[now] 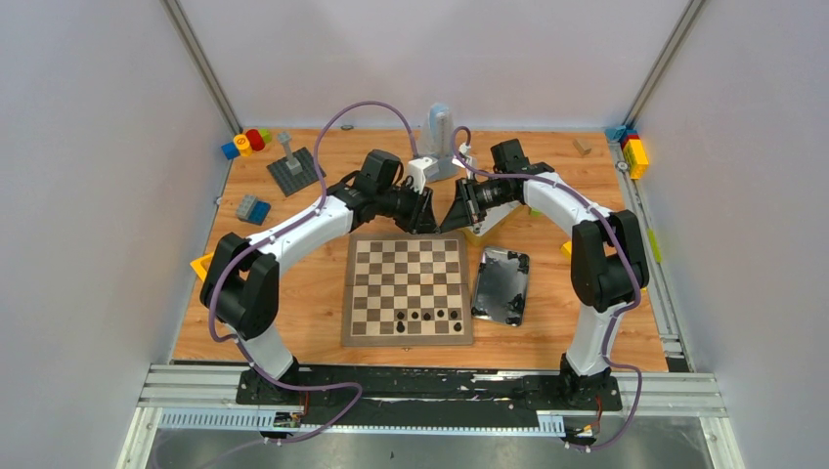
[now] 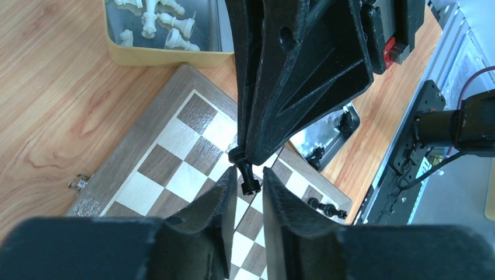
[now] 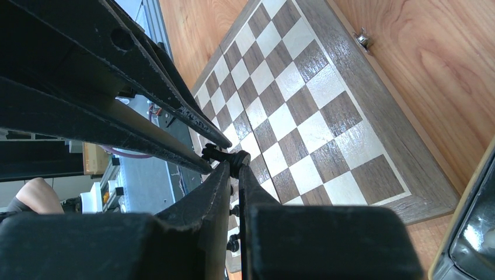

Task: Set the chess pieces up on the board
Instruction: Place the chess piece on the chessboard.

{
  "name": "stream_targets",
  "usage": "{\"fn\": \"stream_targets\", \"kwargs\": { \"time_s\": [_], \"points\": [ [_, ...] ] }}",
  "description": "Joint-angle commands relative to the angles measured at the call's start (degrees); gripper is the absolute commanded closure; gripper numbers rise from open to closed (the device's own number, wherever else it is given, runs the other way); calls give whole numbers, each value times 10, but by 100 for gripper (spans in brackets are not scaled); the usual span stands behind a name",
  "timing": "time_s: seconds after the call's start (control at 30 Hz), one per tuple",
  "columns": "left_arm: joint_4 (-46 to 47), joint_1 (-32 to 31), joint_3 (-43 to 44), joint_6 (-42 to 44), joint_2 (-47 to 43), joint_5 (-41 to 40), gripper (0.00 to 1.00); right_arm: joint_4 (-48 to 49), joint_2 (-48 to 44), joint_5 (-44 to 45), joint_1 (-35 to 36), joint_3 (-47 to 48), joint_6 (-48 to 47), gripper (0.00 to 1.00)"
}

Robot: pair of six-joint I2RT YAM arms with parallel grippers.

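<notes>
Above the board's (image 1: 391, 278) far edge, my right gripper (image 3: 233, 168) pinches a black piece (image 2: 247, 175) by its base. My left gripper (image 2: 250, 175) straddles the head, jaws narrow with a gap showing. I'd seat the left squarely before the right lets go. It's crowded here: yellow tin (image 2: 169, 57) of white pieces (image 2: 169, 26) just beyond, open squares below.

My left gripper (image 2: 250, 176) and right gripper (image 3: 233, 169) are crowding nose to nose over the board (image 1: 408, 278), at its far edge. A black piece (image 3: 236, 156) is sitting between them, so nothing's squeezing through there. A yellow tin (image 2: 169, 57) is blocking just beyond, and a metal tin (image 1: 501, 285) is sitting just beside the right edge. Middle squares are lying bare, but black pieces (image 1: 430, 315) are lining the near rows.
</notes>
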Motion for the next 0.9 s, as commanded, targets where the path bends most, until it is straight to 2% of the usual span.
{"fn": "stream_targets", "kwargs": {
  "time_s": [0.0,0.27,0.57,0.67,0.77,0.87],
  "points": [
    [5,-4,25,2,-2,14,72,19,-5,-23,2,-1,3,100],
    [-1,-4,26,9,-3,16,83,20,-9,-25,2,2,5,99],
    [-19,-4,23,36,-22,0,100,18,-17,-24,1,1,4,88],
    [-32,-5,21,49,-33,-7,100,18,-19,-20,0,0,3,79],
    [-53,-5,21,71,-42,-12,100,16,-22,-22,-4,-3,2,73],
    [-83,-4,26,94,-47,-15,100,10,-29,-22,-10,-5,-4,72]
  ]
}}
